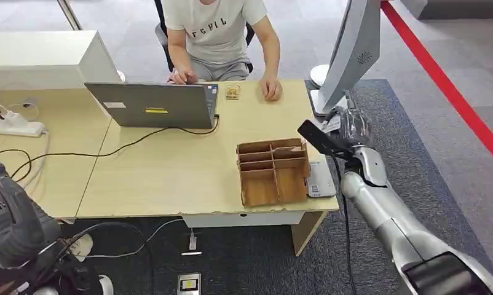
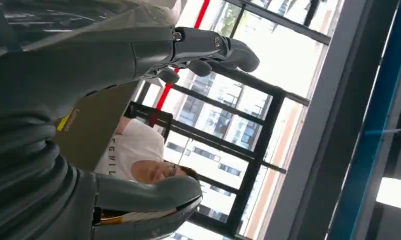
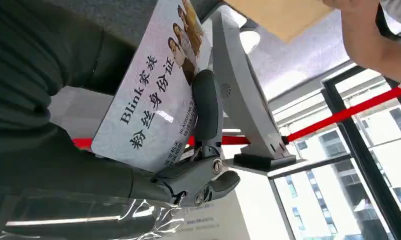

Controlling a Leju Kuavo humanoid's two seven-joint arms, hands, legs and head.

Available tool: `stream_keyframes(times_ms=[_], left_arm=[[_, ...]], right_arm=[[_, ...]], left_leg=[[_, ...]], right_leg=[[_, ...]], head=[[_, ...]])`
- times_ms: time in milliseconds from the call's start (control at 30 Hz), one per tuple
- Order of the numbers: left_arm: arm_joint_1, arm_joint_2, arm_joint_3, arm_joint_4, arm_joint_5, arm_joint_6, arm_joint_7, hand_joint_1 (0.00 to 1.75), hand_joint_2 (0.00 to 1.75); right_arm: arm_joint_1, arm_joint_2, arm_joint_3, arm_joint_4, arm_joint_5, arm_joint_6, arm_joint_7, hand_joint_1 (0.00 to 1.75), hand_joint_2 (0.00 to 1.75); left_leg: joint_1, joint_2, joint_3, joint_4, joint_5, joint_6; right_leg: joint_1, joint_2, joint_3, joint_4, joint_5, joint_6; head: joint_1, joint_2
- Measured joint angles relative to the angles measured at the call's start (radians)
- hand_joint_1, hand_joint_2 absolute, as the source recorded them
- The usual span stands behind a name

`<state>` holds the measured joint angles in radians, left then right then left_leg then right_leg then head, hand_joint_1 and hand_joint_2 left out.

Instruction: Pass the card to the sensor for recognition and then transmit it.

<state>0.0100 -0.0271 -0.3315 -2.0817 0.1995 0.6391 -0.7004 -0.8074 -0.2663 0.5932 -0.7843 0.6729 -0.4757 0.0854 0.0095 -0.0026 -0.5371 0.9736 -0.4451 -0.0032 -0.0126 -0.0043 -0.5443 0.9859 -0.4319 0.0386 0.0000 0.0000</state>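
Office floor with grey carpet and a red line; a light wooden desk [image 1: 170, 178] carries a laptop [image 1: 152, 106], a wooden compartment tray [image 1: 273, 171] and a white power strip [image 1: 13, 126]. A person [image 1: 222, 31] sits at the far side, both hands on the desktop.

The right hand [image 1: 353, 127] is raised off the desk's right edge, just in front of the grey upright sensor stand [image 1: 348, 52]. It pinches the card [image 3: 156, 95]: in the right wrist view a finger lies across the printed face, the card flat against the palm side. The stand's base sits just beyond the card in that view; I cannot tell whether card and stand touch. A small white flat device [image 1: 321, 180] lies by the tray, below the hand. It may be a reader, but that is too small to tell.

The left hand [image 1: 13, 218] hangs low at the near left, off the desk, fingers apart and lightly curled, holding nothing in the left wrist view.

Progress, judged: the card is picked up and brought to the sensor area, so the presenting step is under way or about done. No sign of recognition is visible. Still left: the hand-over, probably to the seated person, whose hand rests on the desk well apart from the card.
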Motion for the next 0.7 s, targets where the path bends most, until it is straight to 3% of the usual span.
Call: stream_keyframes(times_ms=[300, 700], left_arm=[[-0.014, -0.025, 0.0, 0.021, 0.007, -0.049, 0.0, 0.0, 1.75], [-0.027, -0.053, 0.003, 0.046, 0.018, -0.102, 0.0, 0.0, 1.75]], right_arm=[[-0.112, 0.031, 0.011, 0.05, 0.079, 0.024, 0.045, 1.75, 1.75], [-0.187, 0.126, 0.036, 0.168, 0.123, 0.034, 0.082, 1.75, 1.75]], left_leg=[[0.0, 0.0, -0.001, 0.0, 0.0, 0.0], [0.0, 0.0, -0.002, 0.0, 0.0, 0.0]], right_leg=[[0.0, 0.0, -0.001, 0.0, 0.0, 0.0], [0.0, 0.0, -0.002, 0.0, 0.0, 0.0]], head=[[0.0, 0.0], [0.0, 0.0]])
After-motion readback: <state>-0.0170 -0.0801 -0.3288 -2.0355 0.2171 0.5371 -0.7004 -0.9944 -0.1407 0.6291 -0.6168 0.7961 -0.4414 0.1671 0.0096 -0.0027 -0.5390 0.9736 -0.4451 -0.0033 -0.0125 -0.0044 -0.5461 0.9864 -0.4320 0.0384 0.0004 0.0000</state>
